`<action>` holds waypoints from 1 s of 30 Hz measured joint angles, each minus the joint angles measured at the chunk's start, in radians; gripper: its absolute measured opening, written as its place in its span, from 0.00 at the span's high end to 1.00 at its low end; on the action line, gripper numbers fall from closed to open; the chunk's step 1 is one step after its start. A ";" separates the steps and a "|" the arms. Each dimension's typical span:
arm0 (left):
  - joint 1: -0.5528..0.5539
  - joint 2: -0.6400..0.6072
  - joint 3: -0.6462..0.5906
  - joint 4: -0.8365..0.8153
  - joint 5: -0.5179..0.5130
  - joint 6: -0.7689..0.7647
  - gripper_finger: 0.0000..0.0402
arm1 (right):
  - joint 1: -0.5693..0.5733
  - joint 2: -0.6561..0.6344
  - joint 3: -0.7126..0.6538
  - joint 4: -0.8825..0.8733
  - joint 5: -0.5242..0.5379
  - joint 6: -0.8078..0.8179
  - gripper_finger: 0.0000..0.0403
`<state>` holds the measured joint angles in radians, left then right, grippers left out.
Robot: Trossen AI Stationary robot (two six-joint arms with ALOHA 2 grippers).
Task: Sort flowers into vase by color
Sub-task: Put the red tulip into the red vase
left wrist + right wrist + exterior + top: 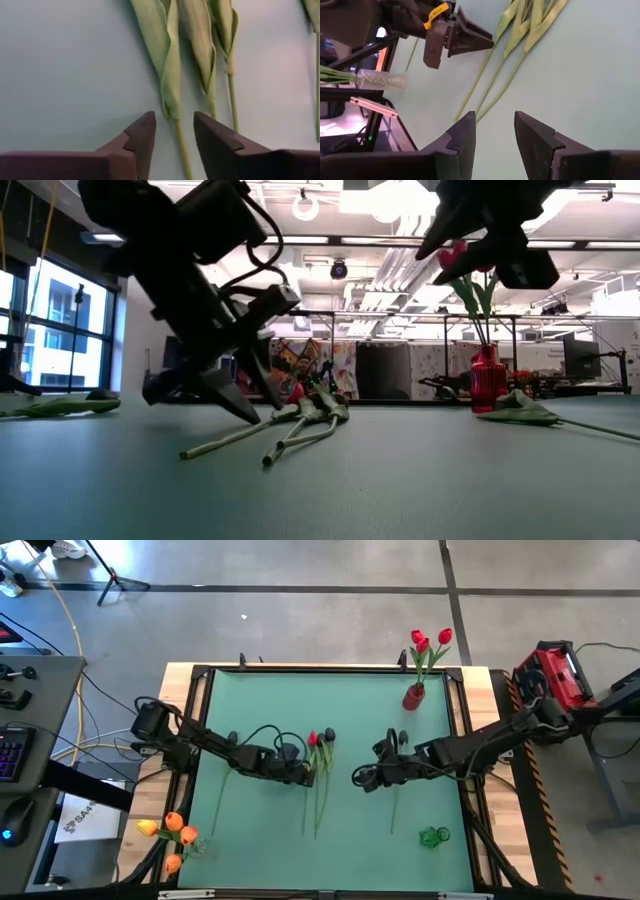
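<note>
So the left gripper [312, 776] is parked mid-frame in the overhead shot, right at the little pile of loose tulips [320, 775] lying on the green table [260, 710]. From its wrist cam the 2 fingers are partway apart with 1 thin stem running into the gap, but nothing is pinched. It's holding nothing as far as I can see. There's a red bud [312, 738] and a dark bud [329, 735] at the upper end of that pile, and the stems trail toward the bottom of the frame.

The right gripper [358, 778] sits just right of center, fingers also partly apart and empty, pointed toward the same pile.

What I'd worry about: those stems and leaves lie pressed side by side, so a close here could easily catch 2 flowers at once, or just a floppy leaf that slips out on the lift. Also both grippers are near each other, so bumping looks like a real risk.

Containers: the red vase [414, 696] at the upper right of the table has 3 red tulips in it. A clear vase [196, 849] at lower left stands with orange tulips [170, 832] in it. A green vase [434, 836] at lower right looks empty.
</note>
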<state>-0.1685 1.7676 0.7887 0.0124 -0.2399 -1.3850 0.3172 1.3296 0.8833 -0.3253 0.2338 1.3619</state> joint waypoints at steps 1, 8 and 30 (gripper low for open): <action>0.000 0.005 0.000 0.012 -0.001 0.000 0.66 | 0.002 0.000 0.000 -0.001 -0.002 0.000 0.69; 0.010 0.002 0.009 0.001 -0.026 0.013 0.63 | 0.016 0.000 0.000 -0.015 -0.003 0.000 0.69; 0.046 0.106 0.172 -0.292 -0.130 0.235 0.90 | 0.018 0.000 0.000 -0.007 -0.027 0.001 0.69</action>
<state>-0.1224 1.8736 0.9611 -0.2796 -0.3694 -1.1498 0.3347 1.3293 0.8829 -0.3323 0.2068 1.3628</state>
